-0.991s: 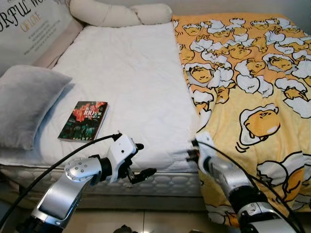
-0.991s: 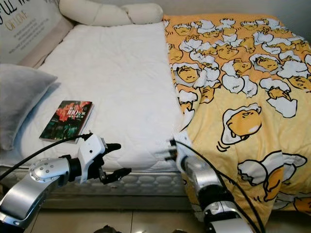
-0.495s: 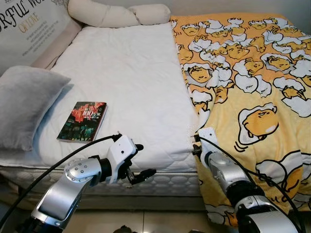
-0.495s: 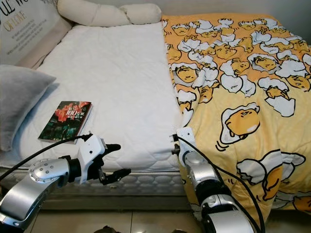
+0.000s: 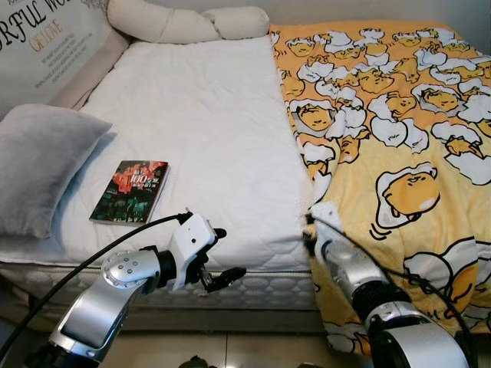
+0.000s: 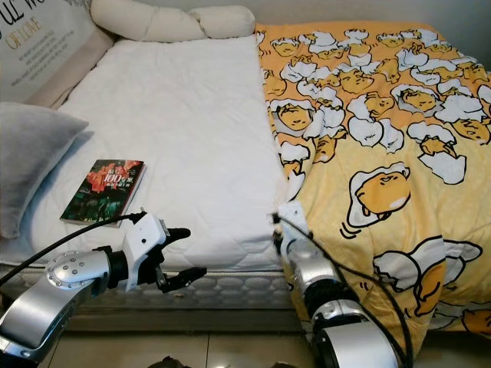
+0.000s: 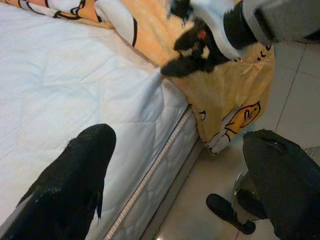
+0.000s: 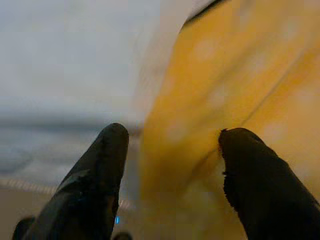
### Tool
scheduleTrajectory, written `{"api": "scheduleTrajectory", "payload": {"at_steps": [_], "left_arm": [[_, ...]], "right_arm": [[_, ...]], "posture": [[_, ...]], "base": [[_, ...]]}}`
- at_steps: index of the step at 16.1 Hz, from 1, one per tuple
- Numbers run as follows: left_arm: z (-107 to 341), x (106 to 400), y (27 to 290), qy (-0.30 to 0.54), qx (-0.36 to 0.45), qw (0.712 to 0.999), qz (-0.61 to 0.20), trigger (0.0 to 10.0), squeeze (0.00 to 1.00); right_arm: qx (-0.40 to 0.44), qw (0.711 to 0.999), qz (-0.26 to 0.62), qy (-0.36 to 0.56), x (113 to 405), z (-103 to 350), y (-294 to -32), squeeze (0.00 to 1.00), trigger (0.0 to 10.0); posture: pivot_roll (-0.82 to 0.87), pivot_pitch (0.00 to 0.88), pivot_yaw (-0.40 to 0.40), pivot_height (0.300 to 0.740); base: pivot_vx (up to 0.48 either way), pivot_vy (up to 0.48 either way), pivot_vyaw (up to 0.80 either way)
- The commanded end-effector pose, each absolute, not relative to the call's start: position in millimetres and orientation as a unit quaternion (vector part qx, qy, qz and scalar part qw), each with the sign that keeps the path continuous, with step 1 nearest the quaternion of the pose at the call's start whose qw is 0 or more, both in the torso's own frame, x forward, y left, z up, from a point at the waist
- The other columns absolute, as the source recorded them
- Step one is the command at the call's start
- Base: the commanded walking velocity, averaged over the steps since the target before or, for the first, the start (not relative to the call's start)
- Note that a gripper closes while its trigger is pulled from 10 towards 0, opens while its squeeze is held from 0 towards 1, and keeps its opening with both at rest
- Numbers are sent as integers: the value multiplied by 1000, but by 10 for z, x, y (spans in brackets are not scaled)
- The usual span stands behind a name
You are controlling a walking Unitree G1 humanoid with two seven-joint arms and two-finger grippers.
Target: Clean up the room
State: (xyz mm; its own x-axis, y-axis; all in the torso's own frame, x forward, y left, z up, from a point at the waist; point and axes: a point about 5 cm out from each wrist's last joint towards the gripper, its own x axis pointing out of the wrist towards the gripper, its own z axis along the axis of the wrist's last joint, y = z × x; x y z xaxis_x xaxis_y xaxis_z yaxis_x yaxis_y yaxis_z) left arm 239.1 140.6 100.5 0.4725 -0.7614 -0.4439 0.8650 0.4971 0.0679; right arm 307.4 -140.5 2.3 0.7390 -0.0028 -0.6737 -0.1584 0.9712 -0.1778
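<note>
A yellow egg-print blanket (image 5: 399, 138) covers the right half of the bed and hangs over its front edge. My right gripper (image 8: 170, 150) is open at the blanket's left border near the bed's front, and the yellow cloth lies between its fingers (image 8: 100, 170). Its black fingers (image 7: 182, 62) also touch that border in the left wrist view. A dark-covered book (image 5: 132, 190) lies on the white mattress (image 5: 207, 130) at the front left. My left gripper (image 5: 225, 254) hovers open and holds nothing, just in front of the mattress edge, right of the book.
A grey pillow (image 5: 38, 165) rests at the bed's left edge beside the book. A long cream bolster (image 5: 180, 23) lies along the head of the bed. Beige tiled floor (image 7: 280, 90) runs along the bed's front.
My right arm has shifted slightly at the blanket's border, its wrist a little further up onto the bed. The left arm, book and pillow stay put.
</note>
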Motion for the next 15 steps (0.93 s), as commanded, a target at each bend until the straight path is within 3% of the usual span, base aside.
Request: {"api": "scheduleTrajectory", "payload": {"at_steps": [1, 2, 3, 4, 15], "left_arm": [[1032, 2390, 1401, 179, 156, 843, -483, 10000, 0], [1031, 2394, 1398, 179, 156, 842, -484, 10000, 0], [1035, 2404, 1392, 178, 157, 842, -484, 10000, 0], [1037, 2409, 1390, 178, 158, 842, -484, 10000, 0], [1045, 2397, 1390, 180, 159, 842, -483, 10000, 0]], "right_arm": [[-131, 922, 45, 362, 3083, 22, -1384, 243, 10000], [-139, 920, 43, 365, 3074, 8, -1386, 0, 10000], [-143, 920, 34, 362, 3086, 15, -1396, 0, 4627], [-143, 921, 29, 361, 3098, 26, -1402, 0, 0], [-148, 917, 9, 371, 3111, 31, -1516, 0, 0]], "posture": [[57, 25, 54, 740], [58, 26, 54, 740], [63, 30, 54, 740], [67, 34, 52, 740], [83, 51, 47, 740]], "base": [[0, 0, 0], [0, 0, 0], [0, 0, 0], [0, 0, 0], [0, 0, 0]]}}
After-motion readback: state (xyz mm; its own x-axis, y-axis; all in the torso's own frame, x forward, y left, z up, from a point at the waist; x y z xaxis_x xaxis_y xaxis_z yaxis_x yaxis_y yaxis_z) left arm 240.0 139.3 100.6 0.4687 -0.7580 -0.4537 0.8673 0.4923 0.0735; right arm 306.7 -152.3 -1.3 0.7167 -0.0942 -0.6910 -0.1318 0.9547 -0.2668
